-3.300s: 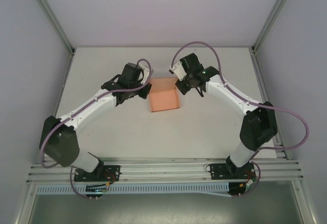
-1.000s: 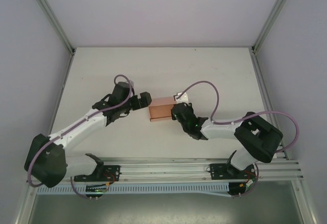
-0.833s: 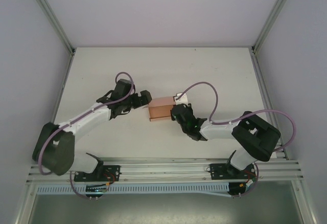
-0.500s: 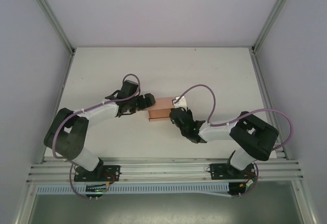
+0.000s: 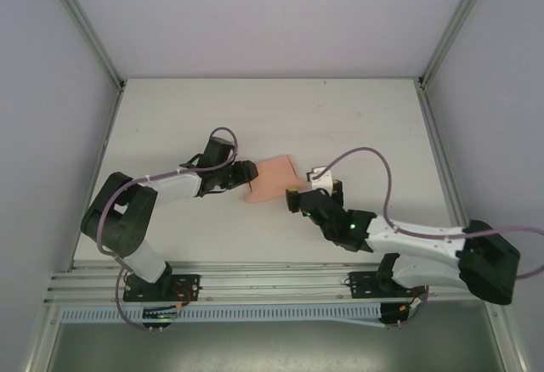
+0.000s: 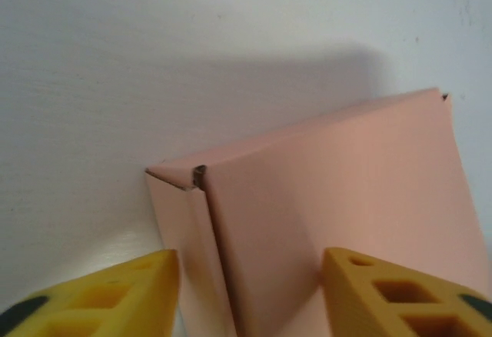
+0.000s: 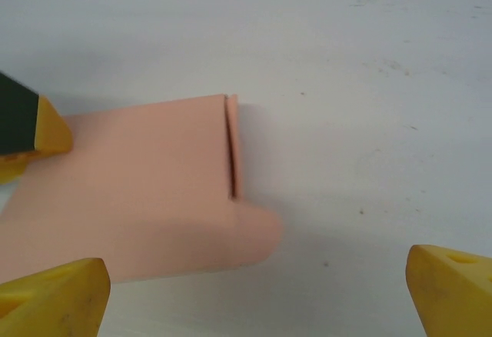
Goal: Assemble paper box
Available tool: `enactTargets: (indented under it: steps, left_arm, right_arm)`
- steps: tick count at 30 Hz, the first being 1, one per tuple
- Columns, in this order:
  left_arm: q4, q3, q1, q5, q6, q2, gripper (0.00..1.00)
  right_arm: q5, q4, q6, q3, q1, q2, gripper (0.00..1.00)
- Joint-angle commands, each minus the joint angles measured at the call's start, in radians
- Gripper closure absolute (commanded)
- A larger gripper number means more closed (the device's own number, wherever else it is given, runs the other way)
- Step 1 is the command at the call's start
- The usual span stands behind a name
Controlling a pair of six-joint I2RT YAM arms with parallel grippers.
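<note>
Pink paper box (image 5: 270, 178) lies between left fingers (image 6: 115, 291), grip unclear; right fingers (image 7: 54, 295) spread.

One paper box (image 5: 270, 178) lies on the one desk (image 5: 365, 117). Two arms flank the box, each ending in one gripper: the left gripper (image 5: 248, 174) at its left edge, the right gripper (image 5: 299, 200) beside its near right corner. Each gripper has two yellow fingers (image 6: 115, 295), four in all.

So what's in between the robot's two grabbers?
The pink paper box lies between the left gripper and the right gripper. The top view shows this.
</note>
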Motion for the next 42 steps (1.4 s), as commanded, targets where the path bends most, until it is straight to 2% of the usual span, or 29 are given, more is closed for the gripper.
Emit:
enactTargets:
  steps: [1, 5, 7, 9, 13, 19, 23, 25, 30, 37, 42]
  left_arm:
    - [-0.013, -0.021, 0.002, 0.006, 0.005, 0.047, 0.58]
    - [0.011, -0.037, 0.002, 0.018, 0.011, 0.051, 0.64]
    - [0.031, -0.054, 0.002, 0.012, 0.011, 0.050, 0.66]
    - [0.058, -0.080, 0.008, 0.014, 0.004, 0.042, 0.69]
    - [0.202, -0.159, 0.048, 0.099, -0.023, 0.034, 0.75]
    - [0.356, -0.243, 0.099, 0.191, -0.047, 0.038, 0.88]
    - [0.465, -0.288, 0.127, 0.255, -0.066, 0.051, 0.93]
    - [0.490, -0.303, 0.133, 0.266, -0.076, 0.077, 0.97]
    - [0.516, -0.318, 0.138, 0.270, -0.062, 0.078, 0.98]
    - [0.543, -0.338, 0.147, 0.276, -0.067, 0.079, 0.99]
    - [0.576, -0.346, 0.147, 0.295, -0.040, 0.072, 0.96]
  right_arm:
    - [-0.036, -0.137, 0.080, 0.007, -0.063, -0.083, 0.01]
    - [-0.398, -0.078, 0.048, -0.011, -0.269, -0.125, 0.01]
    - [-0.528, -0.024, 0.065, -0.020, -0.356, -0.123, 0.01]
    - [-0.581, -0.001, 0.060, -0.013, -0.399, -0.110, 0.01]
    - [-0.684, -0.012, 0.040, 0.029, -0.431, -0.038, 0.01]
    - [-0.902, -0.026, 0.091, 0.118, -0.506, 0.139, 0.01]
    - [-1.038, 0.016, 0.089, 0.176, -0.538, 0.251, 0.01]
    - [-1.084, 0.036, 0.088, 0.205, -0.540, 0.301, 0.01]
    - [-1.170, 0.088, 0.103, 0.252, -0.548, 0.429, 0.03]
    - [-1.337, 0.230, 0.157, 0.297, -0.565, 0.612, 0.13]
    - [-1.444, 0.362, 0.226, 0.301, -0.567, 0.655, 0.30]
